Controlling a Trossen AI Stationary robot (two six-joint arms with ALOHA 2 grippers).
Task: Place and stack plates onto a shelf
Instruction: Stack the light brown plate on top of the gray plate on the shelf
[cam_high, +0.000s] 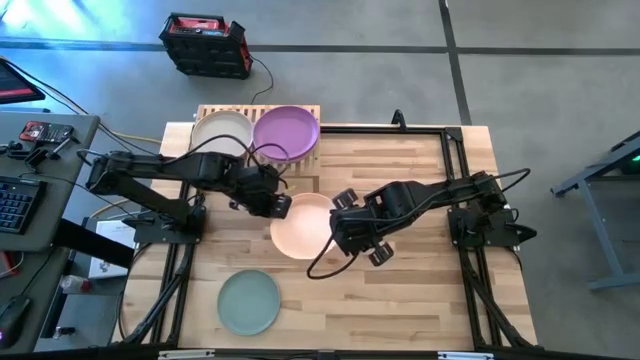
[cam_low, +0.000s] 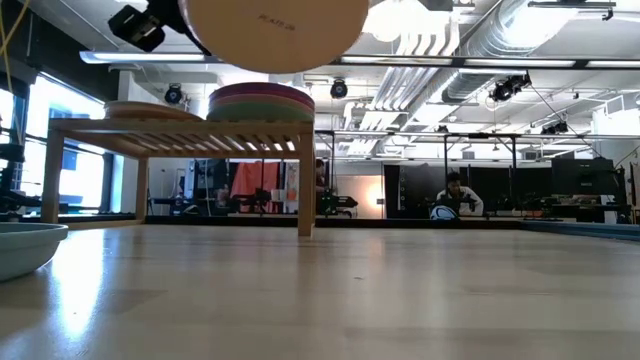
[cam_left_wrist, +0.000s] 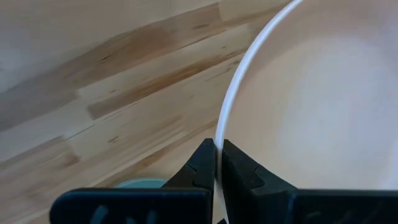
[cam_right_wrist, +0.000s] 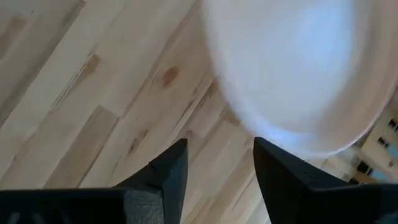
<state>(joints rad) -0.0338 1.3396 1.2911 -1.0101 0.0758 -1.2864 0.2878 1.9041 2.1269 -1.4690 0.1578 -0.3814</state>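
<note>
My left gripper (cam_high: 277, 204) is shut on the peach plate (cam_high: 306, 226), which the low view shows from below, well above the table (cam_low: 272, 28). My right gripper (cam_high: 347, 236) is open at the plate's right side; in its wrist view the fingers (cam_right_wrist: 217, 149) stand apart, with the blurred plate (cam_right_wrist: 292, 68) beyond them. The slatted wooden shelf (cam_high: 308, 108) stands at the far left. On it lie a beige plate (cam_high: 220, 134) and a stack topped by a purple plate (cam_high: 287, 130). A sage green plate (cam_high: 249, 301) rests flat on the table near the front. My left gripper pinches the peach plate's rim (cam_left_wrist: 219, 138) between its two fingers, on the plate's left side. One finger is inside the rim and one outside. The fingers come in steeply downward from the table's left. The plate is lifted clear of the table and sits roughly level.
The shelf's legs (cam_low: 306, 185) stand on the butcher-block tabletop (cam_high: 420, 290), with open space under the slats. A black frame (cam_high: 452, 150) runs along the far and right edges of the table. Bare wood lies at the middle and right.
</note>
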